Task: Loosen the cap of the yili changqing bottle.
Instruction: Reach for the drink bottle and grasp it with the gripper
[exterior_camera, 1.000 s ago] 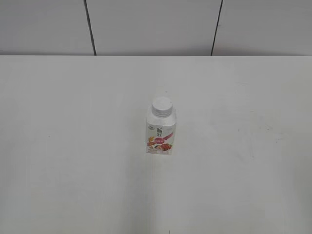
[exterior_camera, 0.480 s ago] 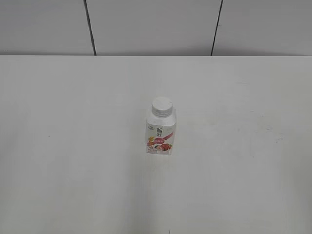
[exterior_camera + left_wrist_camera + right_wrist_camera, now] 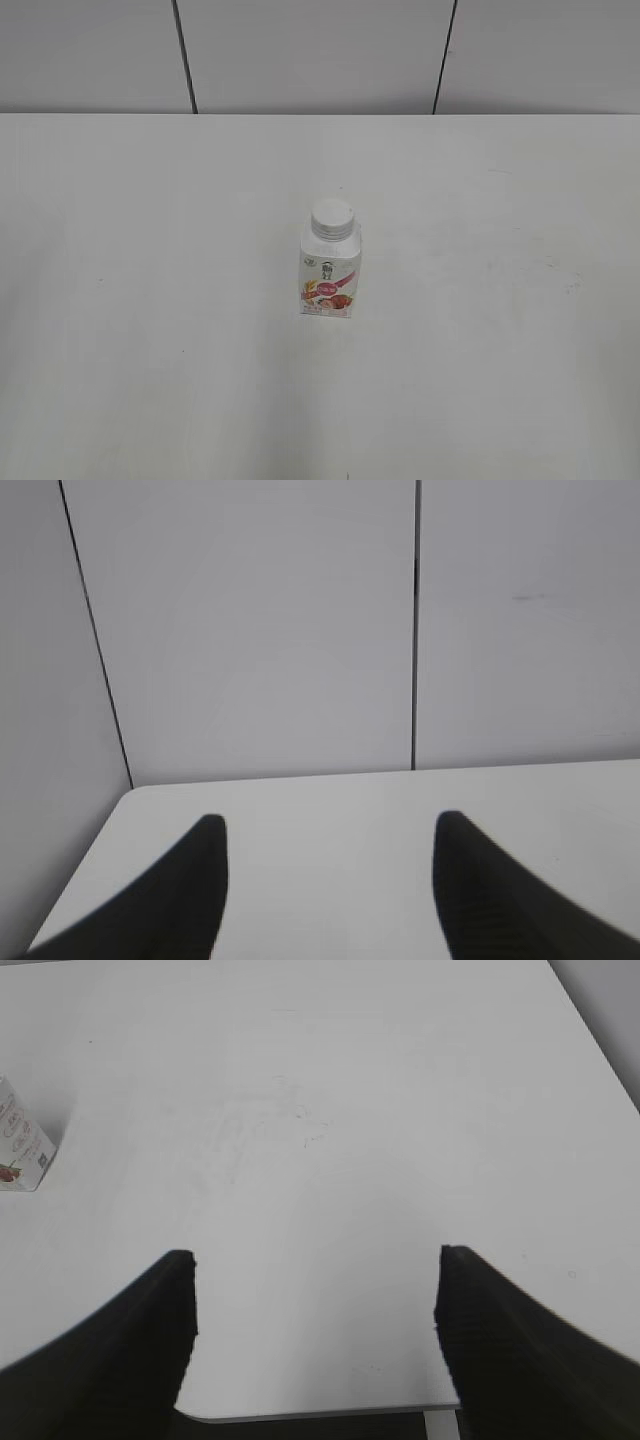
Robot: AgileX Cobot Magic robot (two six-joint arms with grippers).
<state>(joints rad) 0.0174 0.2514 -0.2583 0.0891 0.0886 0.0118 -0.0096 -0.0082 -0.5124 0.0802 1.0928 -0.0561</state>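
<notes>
The yili changqing bottle (image 3: 329,272) stands upright near the middle of the white table, its pink-red fruit label facing the camera. Its white ribbed cap (image 3: 332,218) sits on the neck. The bottle's lower corner also shows at the left edge of the right wrist view (image 3: 22,1150). Neither gripper shows in the exterior view. My left gripper (image 3: 330,825) is open and empty over the table's far left corner, facing the wall. My right gripper (image 3: 315,1258) is open and empty above the table's near edge, well to the right of the bottle.
The white table (image 3: 500,380) ends at a grey panelled wall (image 3: 320,50) with dark seams. The table's rounded front edge (image 3: 300,1412) shows under the right gripper. Faint scuff marks (image 3: 280,1120) lie on the tabletop right of the bottle.
</notes>
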